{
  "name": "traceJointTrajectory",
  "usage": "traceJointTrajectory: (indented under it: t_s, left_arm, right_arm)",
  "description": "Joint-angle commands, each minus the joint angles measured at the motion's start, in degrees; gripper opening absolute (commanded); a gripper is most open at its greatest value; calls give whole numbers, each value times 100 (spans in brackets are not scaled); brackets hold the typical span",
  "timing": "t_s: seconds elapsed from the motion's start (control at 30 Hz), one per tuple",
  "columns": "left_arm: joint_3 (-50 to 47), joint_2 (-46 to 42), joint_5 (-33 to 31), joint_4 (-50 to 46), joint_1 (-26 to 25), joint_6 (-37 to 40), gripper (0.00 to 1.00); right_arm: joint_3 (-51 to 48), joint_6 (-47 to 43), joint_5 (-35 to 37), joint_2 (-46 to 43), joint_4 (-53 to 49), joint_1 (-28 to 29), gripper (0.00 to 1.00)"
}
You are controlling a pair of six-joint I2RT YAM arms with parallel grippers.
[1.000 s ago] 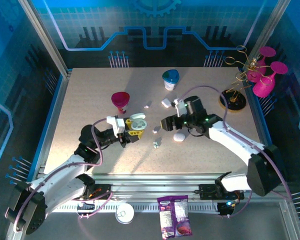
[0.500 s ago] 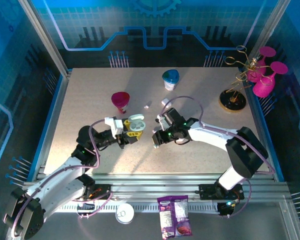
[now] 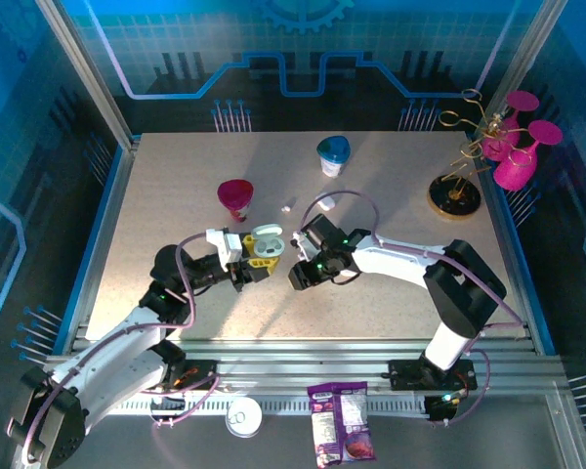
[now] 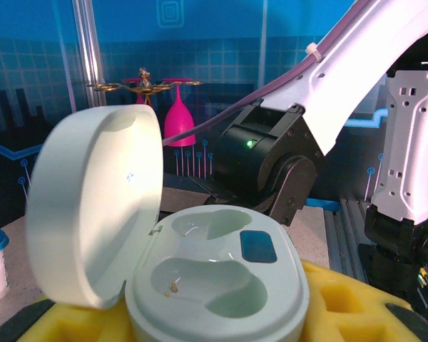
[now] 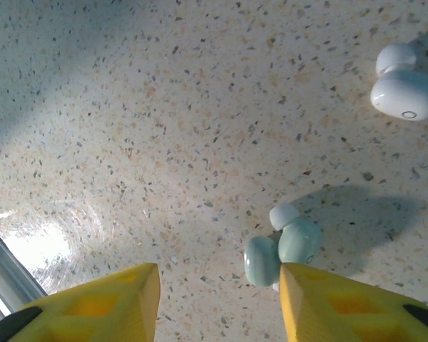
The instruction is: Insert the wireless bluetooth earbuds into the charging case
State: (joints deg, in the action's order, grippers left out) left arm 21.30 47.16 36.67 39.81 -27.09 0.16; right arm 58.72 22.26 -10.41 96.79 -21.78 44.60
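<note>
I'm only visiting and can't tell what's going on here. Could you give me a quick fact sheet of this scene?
charging case: open, lid up, both wells empty
left gripper: shut on the charging case, holding it
right gripper: open, low over the table
pale green earbuds: on the table, just ahead of the right gripper
white earbud: on the table, farther off

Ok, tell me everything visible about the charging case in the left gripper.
The charging case is a pale green, smooth plastic pebble, held by the left gripper between its yellow fingers. Its rounded lid stands hinged open at the left. Both moulded wells are empty; a small dark window sits beside them.
</note>
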Motion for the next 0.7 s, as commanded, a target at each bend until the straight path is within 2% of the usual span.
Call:
traceJointTrajectory:
  t_s: [0.0,0.13,0.3,0.67]
  left_arm:
    - [237,-212,47,-45,11,76,24]
    - [295,-497,16,-397,11,192,24]
    - [322,-685,-18,-673,11,269,25]
    - [263,-699,-36,-671,12,271,25]
  right_arm:
    - [242,-14,339,149,-437,142,46]
    - [384,-11,522,284,-578,251,44]
    - [601,-45,424,557,-656,347,44]
    - [903,-217,932,857,-1044,512,43]
